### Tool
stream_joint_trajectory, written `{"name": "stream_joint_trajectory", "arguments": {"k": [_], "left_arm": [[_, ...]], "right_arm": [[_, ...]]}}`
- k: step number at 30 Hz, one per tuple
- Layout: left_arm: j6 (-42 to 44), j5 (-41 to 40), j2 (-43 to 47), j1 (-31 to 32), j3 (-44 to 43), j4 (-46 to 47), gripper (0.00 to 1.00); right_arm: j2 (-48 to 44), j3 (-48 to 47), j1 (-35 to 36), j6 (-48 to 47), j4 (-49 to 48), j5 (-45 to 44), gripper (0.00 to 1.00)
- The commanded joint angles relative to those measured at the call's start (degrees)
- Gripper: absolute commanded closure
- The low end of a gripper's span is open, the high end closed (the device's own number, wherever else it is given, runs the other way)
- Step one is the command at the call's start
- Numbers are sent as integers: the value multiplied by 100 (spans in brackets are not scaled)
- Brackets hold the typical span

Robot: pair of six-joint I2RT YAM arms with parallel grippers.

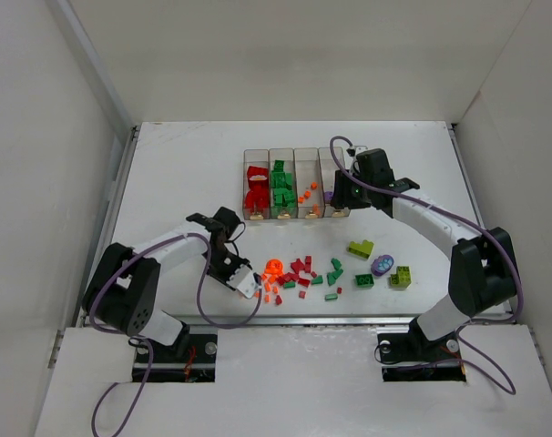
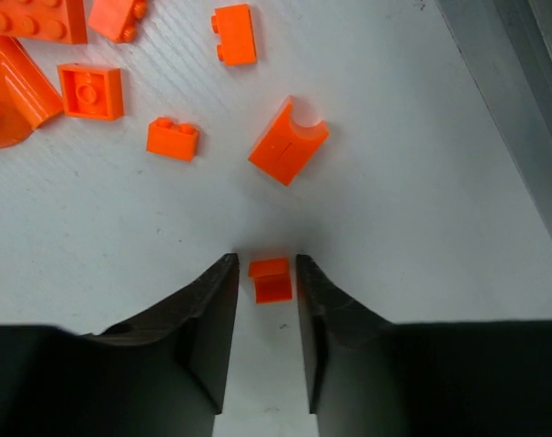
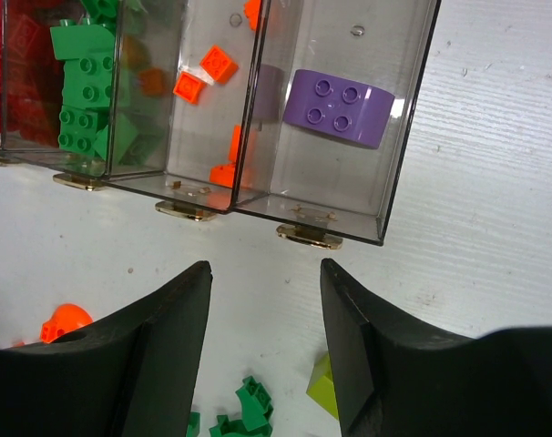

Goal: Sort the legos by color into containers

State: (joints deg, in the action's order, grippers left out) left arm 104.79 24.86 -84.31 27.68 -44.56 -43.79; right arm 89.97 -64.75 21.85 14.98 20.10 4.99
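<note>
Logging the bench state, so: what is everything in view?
Bins: four, clear, row on the table.
Red bricks: many, red, leftmost bin; several loose in front.
Green bricks: many, green, second bin; several loose in front.
Orange bricks: few, orange, third bin; several loose in front.
Purple brick: one, purple, rightmost bin.
Lime bricks: two, lime, loose at right.
Oval piece: one, purple, between the lime bricks.
Left end effector: black, fingers either side of a small orange brick.
Right end effector: black, open, empty, near the bins.
</note>
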Motion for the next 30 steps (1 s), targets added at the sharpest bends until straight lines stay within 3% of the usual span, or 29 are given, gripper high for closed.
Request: {"name": "stream_joint_trajectory", "arguments": {"k": [1, 5, 7, 14, 18, 24, 27, 30], "left_arm": [[129, -430, -164, -44, 342, 187, 76], [226, -482, -217, -44, 404, 187, 86], [226, -482, -217, -44, 404, 239, 97], [-108, -482, -269, -96, 220, 345, 100], [-730, 88, -454, -96, -736, -23, 100], [-2066, 1765, -1173, -149, -3170, -437, 100], [-3391, 2617, -1639, -149, -4191, 333, 100], [-4956, 2874, -2377, -17, -4954, 1590, 100]], "right_arm": [[-226, -11, 65, 31, -120, 37, 43], [-173, -64, 65, 31, -120, 37, 43], [-121, -64, 65, 31, -120, 37, 43], [-120, -117, 65, 31, -120, 37, 43], [-59, -467, 65, -22, -59, 37, 43], [-59, -881, -233, 92, -251, 370, 43], [2, -1153, -339, 93, -252, 318, 43], [125, -1355, -444, 93, -252, 125, 43]]}}
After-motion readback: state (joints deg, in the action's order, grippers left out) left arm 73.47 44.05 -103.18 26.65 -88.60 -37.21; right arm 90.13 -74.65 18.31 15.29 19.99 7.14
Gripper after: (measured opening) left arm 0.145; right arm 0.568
